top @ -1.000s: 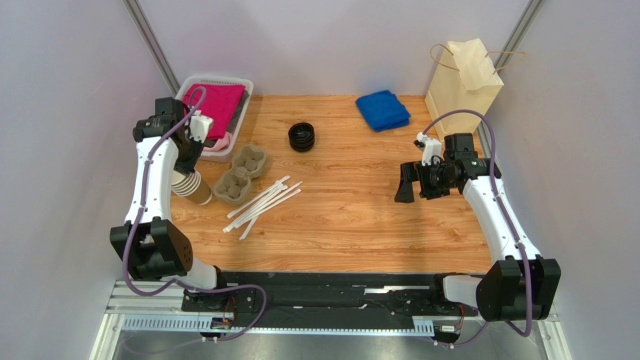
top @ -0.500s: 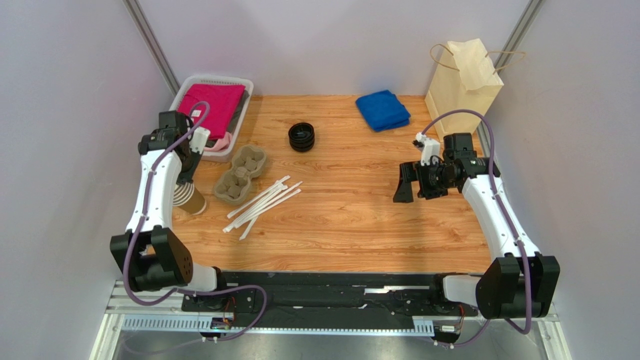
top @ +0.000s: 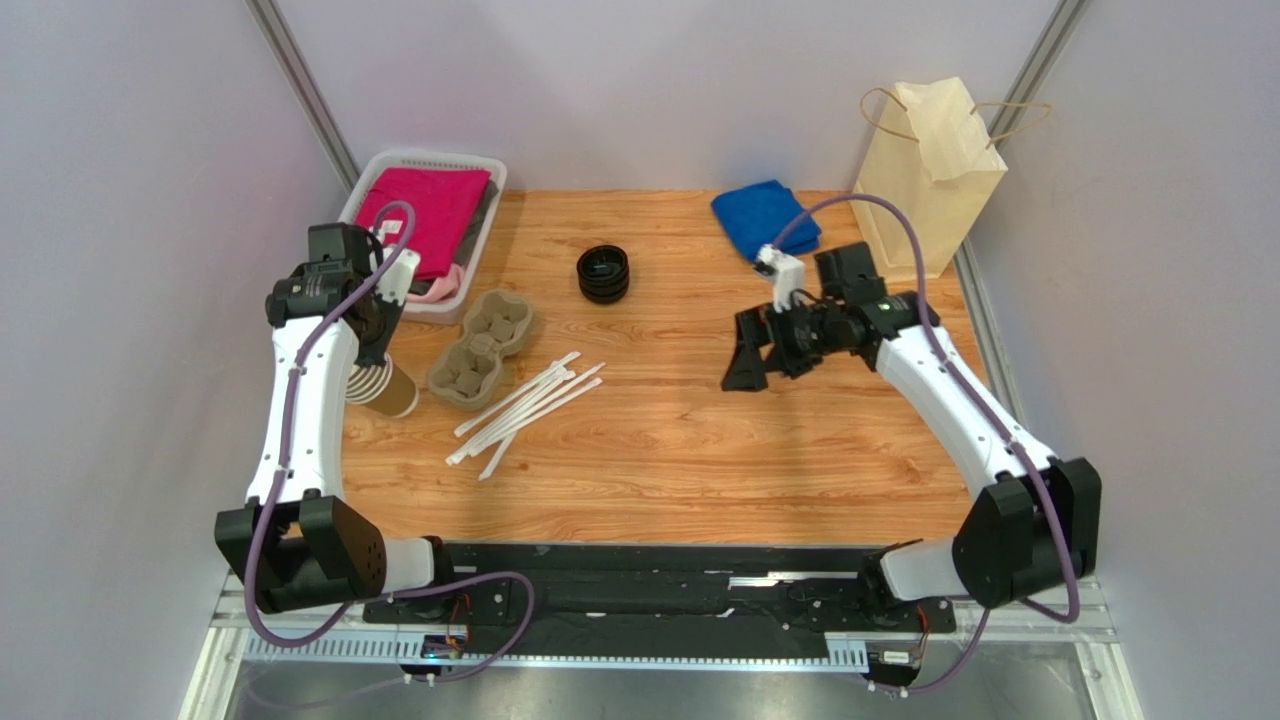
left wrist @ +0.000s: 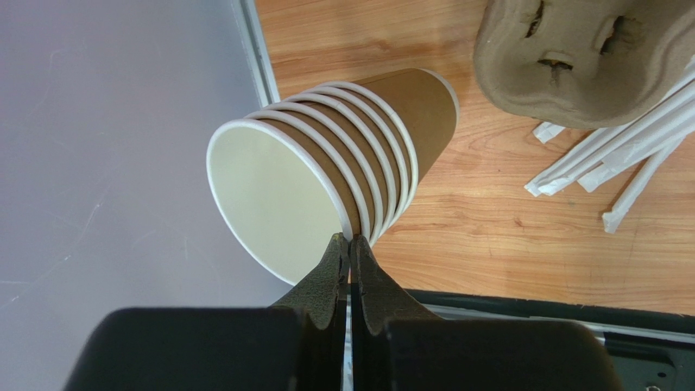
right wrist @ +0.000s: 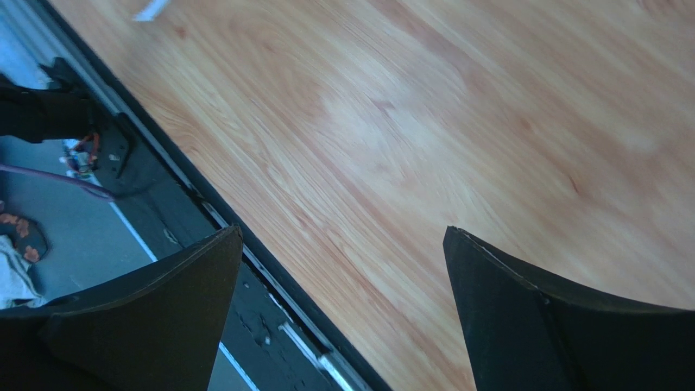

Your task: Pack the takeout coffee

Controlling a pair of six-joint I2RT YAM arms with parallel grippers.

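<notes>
No takeout coffee in view as a finished thing: no lidded kraft cup in any of the three views, only its parts. Nearest to it, a stack of cups [left wrist: 343, 163] at the table's left edge, tan kraft outside, matte white inside, rolled white rims nested close. At the top cup's near rim, the left gripper [left wrist: 349, 244], clamped fully together; caught on the thin paper wall or merely touching it: impossible to say.

Judging by that, step in hand: freeing one cup from the stack. To do it well, pinch only the topmost wall, lift straight along the stack's axis, slowly enough to shed the snug cups below; avoid squeezing hard, for fear of creasing thin paper.

Farther out, a pile of lids [top: 604, 275], glossy black rings; a moulded pulp carrier [top: 498, 320], rough and grey-brown; paper-wrapped straws [top: 526, 402] scattered just beside it. Over the bare wood-grain table [top: 706, 450], the right gripper [right wrist: 341, 236], spread wide and holding nothing. At the far right corner, a stiff tan paper bag [top: 924, 173] with cord handles, upright.
</notes>
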